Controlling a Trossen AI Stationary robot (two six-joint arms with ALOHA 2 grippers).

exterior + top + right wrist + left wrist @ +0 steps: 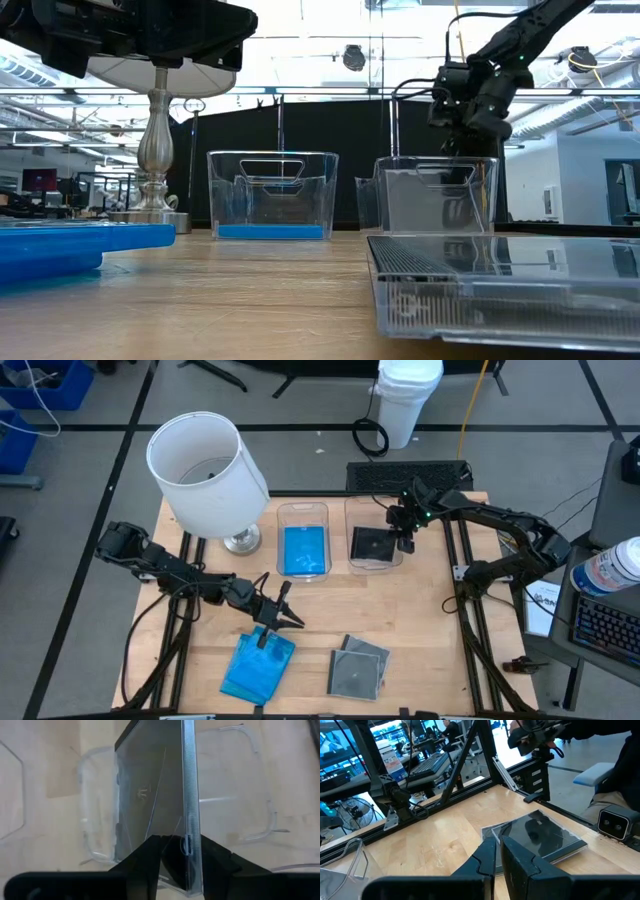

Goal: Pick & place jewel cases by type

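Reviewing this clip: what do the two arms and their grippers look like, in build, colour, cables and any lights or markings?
Both arms are matte black, built of jointed links with black cables along them. The left gripper ends in slim, tapering black jaws. The right gripper is equally black, with small green lights on the wrist just behind it. No lettering or logos are legible.

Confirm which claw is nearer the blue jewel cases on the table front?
Left. The left claw hovers just above the blue jewel cases, at their far edge. The right claw is across the table, over the right clear bin, with a clear jewel case between its fingers.
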